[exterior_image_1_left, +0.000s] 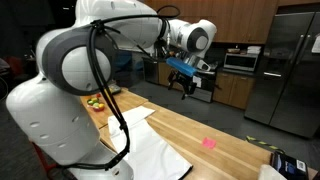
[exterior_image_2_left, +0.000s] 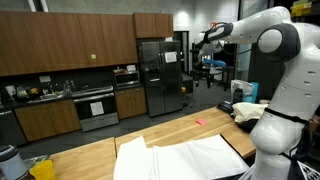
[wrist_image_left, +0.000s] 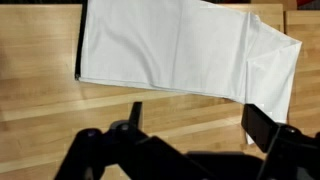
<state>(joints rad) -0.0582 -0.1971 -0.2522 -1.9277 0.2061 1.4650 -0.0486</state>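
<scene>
The gripper (exterior_image_1_left: 186, 86) hangs high in the air, well clear of the surface (exterior_image_1_left: 195, 125). Its fingers (wrist_image_left: 136, 112) are spread wide and hold nothing.

The cloth (wrist_image_left: 180, 45) is a white sheet lying flat on the wooden surface, well below the fingers and touching neither of them. In the wrist view it fills the upper part of the frame, so it lies ahead of the fingertips rather than straight under them. A strip of bare wood shows between its near edge and the fingers.

The cloth's long axis runs side to side across that view, roughly in line with the gap between the two fingers. The near long edge slants a little, dipping lower toward the right. The right end is rumpled and folded back on itself, and the left end lies smooth and square.

In an exterior view the cloth (exterior_image_2_left: 185, 158) stretches along the surface close to the robot's base. A small pink scrap (exterior_image_2_left: 199, 122) lies apart from it, farther out on the wood.
</scene>
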